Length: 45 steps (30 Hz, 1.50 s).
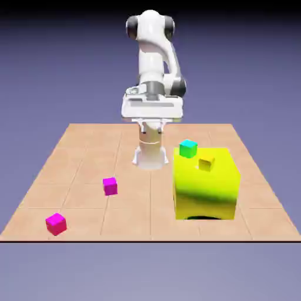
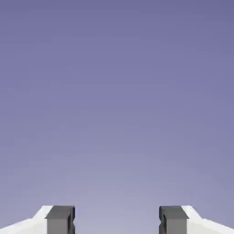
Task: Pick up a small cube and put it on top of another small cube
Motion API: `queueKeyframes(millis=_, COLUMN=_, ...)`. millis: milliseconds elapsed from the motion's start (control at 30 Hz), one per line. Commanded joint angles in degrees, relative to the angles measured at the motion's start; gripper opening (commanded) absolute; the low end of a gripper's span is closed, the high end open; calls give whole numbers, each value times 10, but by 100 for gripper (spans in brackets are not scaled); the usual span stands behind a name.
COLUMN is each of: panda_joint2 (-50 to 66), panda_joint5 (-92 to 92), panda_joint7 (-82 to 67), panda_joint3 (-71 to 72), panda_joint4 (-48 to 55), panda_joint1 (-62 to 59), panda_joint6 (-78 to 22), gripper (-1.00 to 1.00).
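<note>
Four small cubes and one big yellow block (image 1: 206,183) sitting on the tiled table (image 1: 88,147). Hot-pink cube (image 1: 56,223) resting at the near left corner, well apart from everything else, untouched. Magenta cube (image 1: 110,186) lying farther in, left of centre. Green cube (image 1: 188,148) with cyan-tinted top standing at the far left edge of the yellow block; whether on the block's top or just behind it, hard to tell from this angle. Small yellow cube (image 1: 206,164) sitting on the block's top, near the green one. White arm (image 1: 152,59) rising at the far middle, folded, hand held high above the table and well away from all cubes. Gripper (image 2: 117,221) showing both grey fingertips (image 2: 60,219) standing apart, nothing between them, facing only plain blue-violet backdrop.
</note>
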<state>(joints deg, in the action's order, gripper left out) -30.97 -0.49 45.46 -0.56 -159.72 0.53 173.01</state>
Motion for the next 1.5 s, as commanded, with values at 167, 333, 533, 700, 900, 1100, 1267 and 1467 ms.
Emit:
queueKeyframes(millis=167, panda_joint2=84, panda_joint5=-24, panda_joint7=150, panda_joint3=-28, panda_joint4=64, panda_joint1=-8, panda_joint6=-50, gripper=0)
queueKeyframes(millis=333, panda_joint2=154, panda_joint5=-45, panda_joint7=274, panda_joint3=-51, panda_joint4=117, panda_joint1=-14, panda_joint6=-91, gripper=0)
queueKeyframes(millis=533, panda_joint2=239, panda_joint5=-69, panda_joint7=424, panda_joint3=-79, panda_joint4=181, panda_joint1=-22, panda_joint6=-141, gripper=0)
queueKeyframes(millis=700, panda_joint2=309, panda_joint5=-90, panda_joint7=548, panda_joint3=-103, panda_joint4=234, panda_joint1=-29, panda_joint6=-183, gripper=0)
queueKeyframes(millis=900, panda_joint2=393, panda_joint5=-114, panda_joint7=698, panda_joint3=-131, panda_joint4=298, panda_joint1=-37, panda_joint6=-233, gripper=0)
queueKeyframes(millis=1100, panda_joint2=477, panda_joint5=-139, panda_joint7=847, panda_joint3=-159, panda_joint4=361, panda_joint1=-44, panda_joint6=-283, gripper=0)
queueKeyframes(millis=1267, panda_joint2=547, panda_joint5=-159, panda_joint7=972, panda_joint3=-182, panda_joint4=414, panda_joint1=-51, panda_joint6=-324, gripper=0)
queueKeyframes(millis=1467, panda_joint2=631, panda_joint5=-183, panda_joint7=1121, panda_joint3=-210, panda_joint4=478, panda_joint1=-59, panda_joint6=-374, gripper=0)
